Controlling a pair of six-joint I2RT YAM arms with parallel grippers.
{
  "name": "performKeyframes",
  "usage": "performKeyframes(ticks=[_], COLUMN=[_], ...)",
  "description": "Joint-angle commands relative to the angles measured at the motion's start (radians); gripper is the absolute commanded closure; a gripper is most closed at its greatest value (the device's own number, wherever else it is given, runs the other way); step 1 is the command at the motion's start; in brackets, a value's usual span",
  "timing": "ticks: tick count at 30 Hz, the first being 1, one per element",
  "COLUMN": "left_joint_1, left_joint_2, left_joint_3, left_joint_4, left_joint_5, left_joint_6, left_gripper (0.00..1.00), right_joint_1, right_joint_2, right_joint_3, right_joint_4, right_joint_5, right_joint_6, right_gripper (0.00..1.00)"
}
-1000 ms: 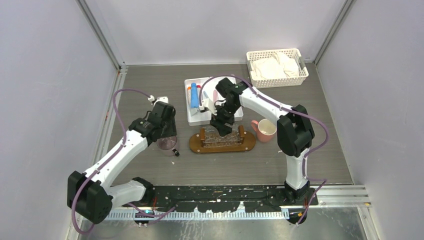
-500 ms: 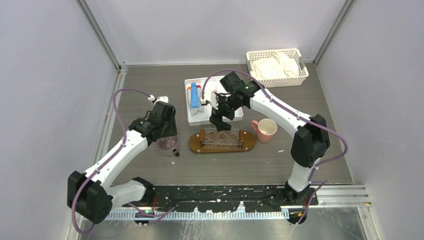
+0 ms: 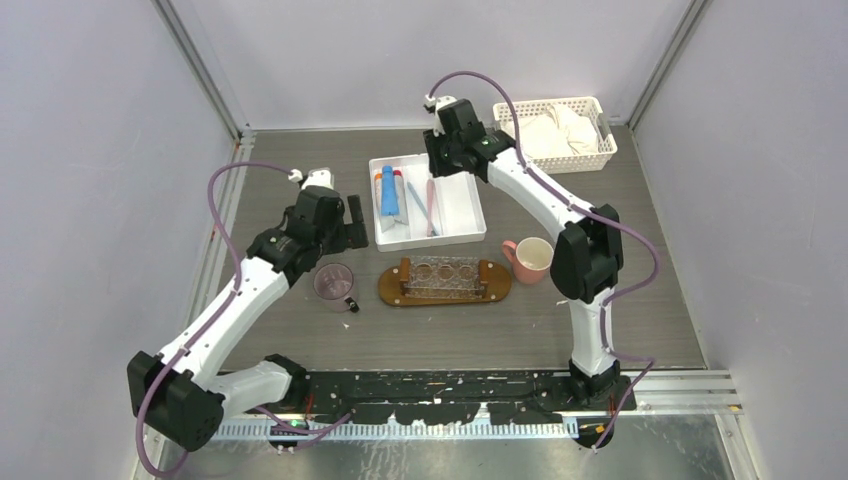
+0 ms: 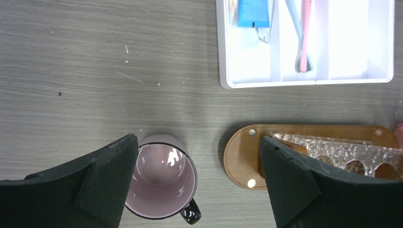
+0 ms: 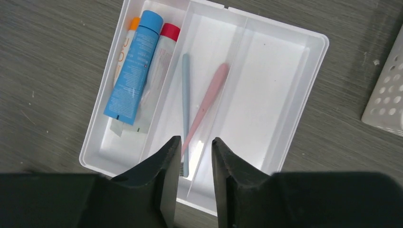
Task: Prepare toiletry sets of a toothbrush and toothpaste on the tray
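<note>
Two arm bases sit at the near edge of a grey wood-grain table [image 3: 450, 340], with pale lilac walls [image 3: 100, 200] on three sides. Beyond the bases runs a broad strip of open tabletop. Next comes a row: purple mug [image 3: 333, 283], the board [image 3: 392, 288] carrying a clear holed rack [image 3: 440, 275], and a pink mug [image 3: 531, 259] just right of it. The left gripper [image 3: 355, 222] hangs above this row, fingers spread wide, holding nothing.

Farther on, the white tray [image 5: 266, 85] holds every task item. The blue tube [image 5: 135, 66] and two white tubes [image 5: 159, 66] lie in its left compartment. The pink brush [image 5: 206, 102] and a blue brush [image 5: 185, 109] lie in the middle one. The right gripper [image 5: 196, 142] hovers over the tray, fingers parted only narrowly and gripping nothing. Open tabletop lies left of the tray toward the wall. A basket [image 3: 553, 163] of cloths [image 3: 550, 130] fills the far right corner.
</note>
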Motion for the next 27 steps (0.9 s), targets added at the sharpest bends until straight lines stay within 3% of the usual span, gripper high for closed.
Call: performKeyframes(ticks=[1, 8, 15, 27], left_joint_1=[0.005, 0.005, 0.005, 0.005], left_joint_2=[0.001, -0.032, -0.032, -0.051], left_joint_3=[0.037, 0.007, -0.020, -0.037], left_joint_4=[0.042, 0.046, 0.058, 0.059], left_joint_5=[-0.019, -0.033, -0.015, -0.021], left_joint_6=[0.002, 0.007, 0.007, 0.010], left_gripper=[0.00, 0.03, 0.06, 0.06], right_joint_1=[0.021, 0.029, 0.032, 0.032], right_joint_2=[0.040, 0.223, 0.329, 0.444], right_joint_3=[0.016, 0.207, 0.319, 0.355], right_joint_4=[0.100, -0.018, -0.107, -0.138], right_joint_5=[0.005, -0.004, 0.015, -0.015], right_joint_6=[0.133, 0.112, 0.148, 0.123], right_gripper=[0.60, 0.49, 0.60, 0.62])
